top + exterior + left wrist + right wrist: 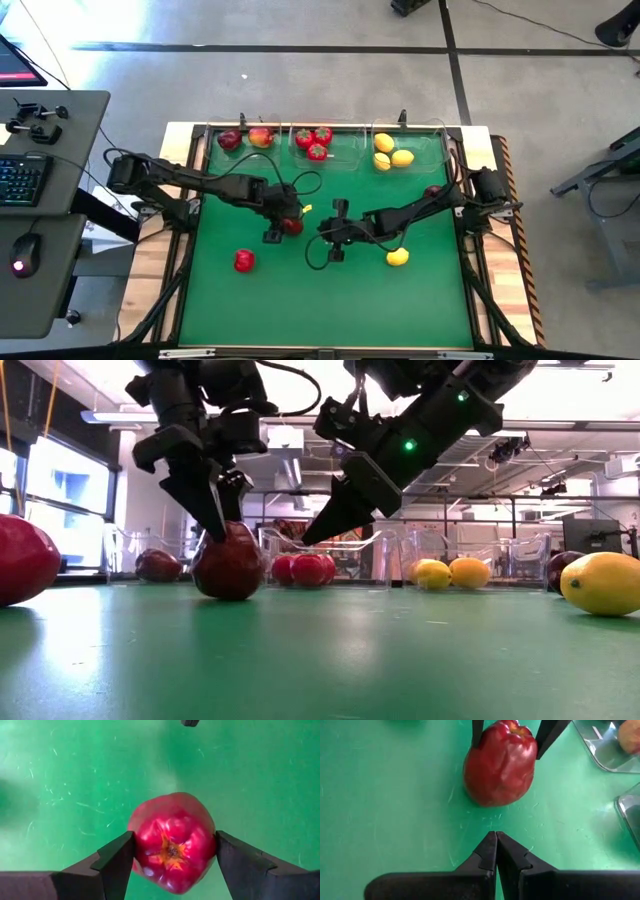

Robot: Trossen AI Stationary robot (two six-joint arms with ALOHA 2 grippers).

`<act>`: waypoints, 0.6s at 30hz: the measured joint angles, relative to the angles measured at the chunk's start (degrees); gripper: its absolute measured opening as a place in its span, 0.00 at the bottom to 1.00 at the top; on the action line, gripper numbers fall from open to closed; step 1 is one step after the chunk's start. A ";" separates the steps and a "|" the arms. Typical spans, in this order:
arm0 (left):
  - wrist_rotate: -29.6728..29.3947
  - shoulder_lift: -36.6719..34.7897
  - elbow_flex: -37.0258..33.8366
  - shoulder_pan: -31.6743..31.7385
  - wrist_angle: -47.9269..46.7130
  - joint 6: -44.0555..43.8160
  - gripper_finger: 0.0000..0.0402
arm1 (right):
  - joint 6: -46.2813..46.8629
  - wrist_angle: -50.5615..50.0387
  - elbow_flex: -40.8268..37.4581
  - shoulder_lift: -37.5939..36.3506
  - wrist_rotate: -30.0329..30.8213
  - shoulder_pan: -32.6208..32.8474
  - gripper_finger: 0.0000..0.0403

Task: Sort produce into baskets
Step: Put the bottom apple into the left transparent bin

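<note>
On the green mat (330,300) of the surface, the left pincer (172,857) stands over a dark red apple (172,842), fingers touching both its sides, the apple resting on the mat. Just beside it, the right pincer (496,851) hangs above the mat, fingers pressed together, holding nothing. Three bins (345,158) line the far edge.

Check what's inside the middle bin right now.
The middle bin holds three bright red, green-topped fruits, bunched at its left end; the rest looks bare. In the low view they overlap, so anything behind them is hidden.
</note>
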 joint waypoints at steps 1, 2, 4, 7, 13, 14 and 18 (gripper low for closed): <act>-0.02 -0.33 0.00 0.00 -0.41 0.19 0.61 | 0.19 -0.10 0.00 0.00 0.00 0.00 0.00; -0.06 -0.55 -0.02 0.00 -0.91 0.49 0.61 | 0.46 -0.40 0.00 0.00 0.00 0.08 0.00; -0.13 -1.51 -0.07 0.01 -1.88 0.60 0.61 | 1.09 -0.95 0.00 0.00 0.27 0.15 0.00; -0.69 -3.59 0.02 0.60 -4.81 0.58 0.61 | 1.29 -1.60 0.00 0.00 0.58 0.24 0.00; -8.43 -7.41 5.38 4.21 -16.37 -1.47 0.59 | 1.23 -2.22 0.00 0.00 0.72 0.24 0.00; -9.25 -7.94 6.61 5.25 -18.21 -1.81 0.59 | 1.22 -2.27 -0.02 0.00 0.73 0.24 0.00; -11.91 -9.57 11.11 11.18 -25.39 -2.60 0.58 | 1.11 -2.71 -0.02 0.00 0.74 0.24 0.00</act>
